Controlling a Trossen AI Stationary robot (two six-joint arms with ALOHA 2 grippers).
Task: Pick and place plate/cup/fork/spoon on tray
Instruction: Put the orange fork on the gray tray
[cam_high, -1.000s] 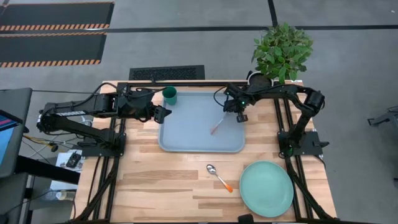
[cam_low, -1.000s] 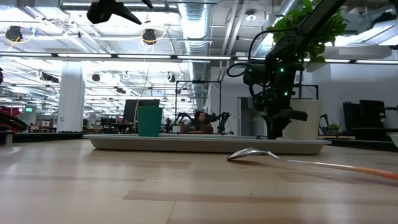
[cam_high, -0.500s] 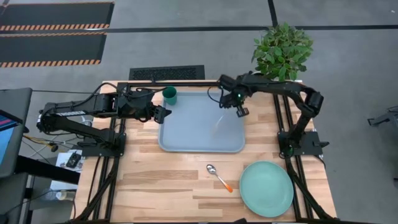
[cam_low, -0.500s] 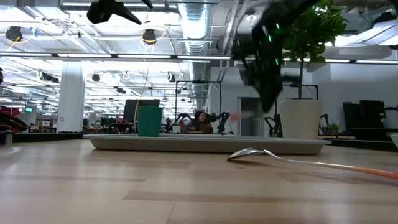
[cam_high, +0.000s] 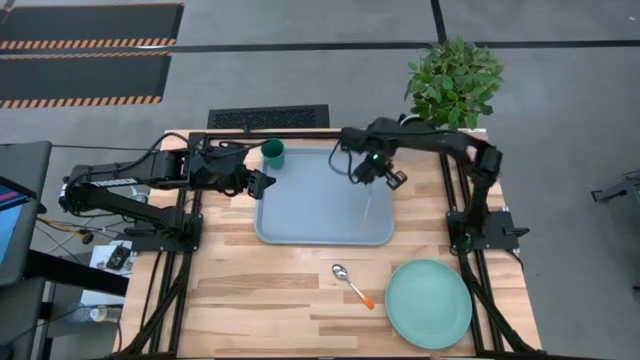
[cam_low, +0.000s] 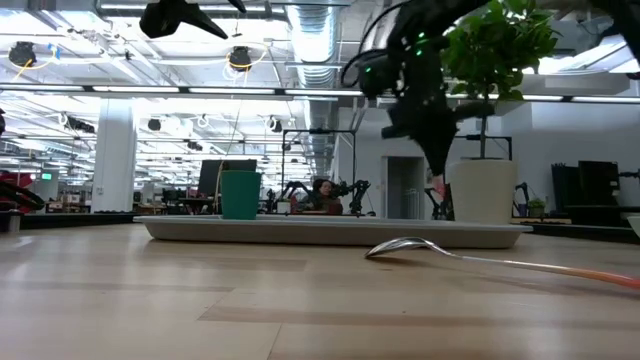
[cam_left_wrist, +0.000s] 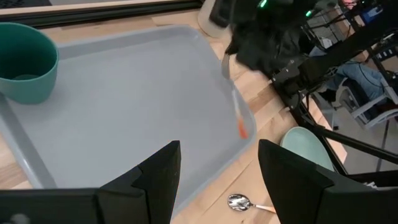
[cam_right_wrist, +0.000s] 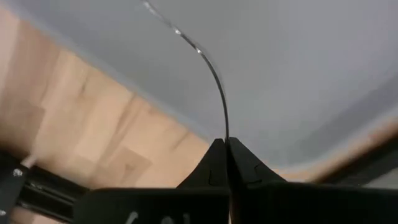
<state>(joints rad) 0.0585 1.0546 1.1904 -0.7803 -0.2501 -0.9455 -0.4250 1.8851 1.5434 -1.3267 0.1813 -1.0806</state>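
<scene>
A leafy potted plant (cam_high: 455, 80) stands at the wooden table's (cam_high: 260, 290) far right corner, to the right of a black floor grille (cam_high: 268, 117).

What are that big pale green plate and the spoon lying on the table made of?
The large round mint-green plate looks like matte plastic or melamine: flat even colour, no glare, though glazed ceramic can't be ruled out. The small spoon has a shiny silver oval bowl that mirrors the room lights in the low view, so it is probably polished metal. Its orange handle looks like plastic.
</scene>
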